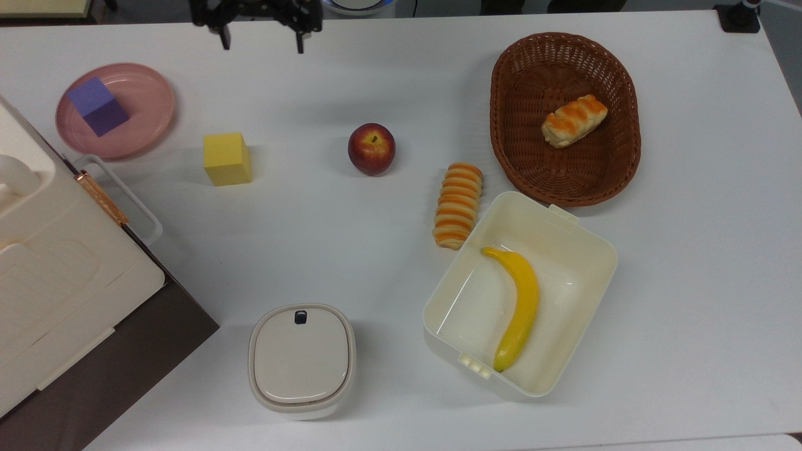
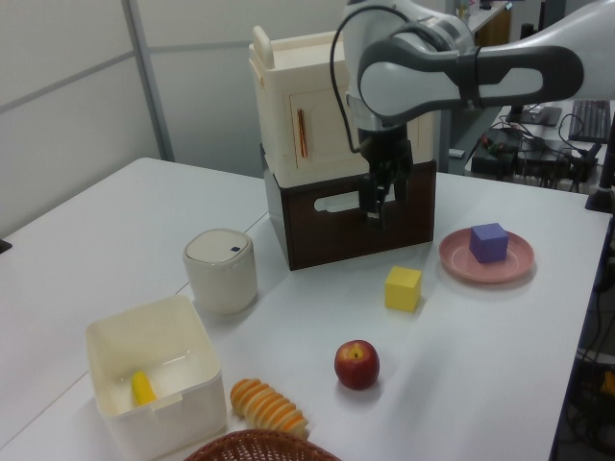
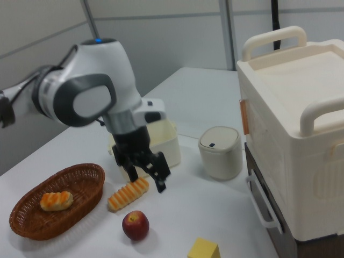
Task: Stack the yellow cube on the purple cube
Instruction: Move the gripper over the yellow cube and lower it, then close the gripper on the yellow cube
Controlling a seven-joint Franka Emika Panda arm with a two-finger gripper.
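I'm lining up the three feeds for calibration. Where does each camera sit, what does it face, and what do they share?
Top view: overhead, looking straight down on the white table; the end effector shows at the top edge.
Left view: beyond the brown wicker basket, facing the cream storage box; arm and end effector show.
Right view: near the cream storage box, facing the arm's open end effector.
All share the matte yellow cube and red apple.

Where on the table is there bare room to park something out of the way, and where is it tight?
Open: the table on the top view's right of the basket and cream box; also between yellow cube, apple and lidded canister. Crowded: striped bread roll wedged by basket and box; yellow cube near the pink plate holding the purple cube.
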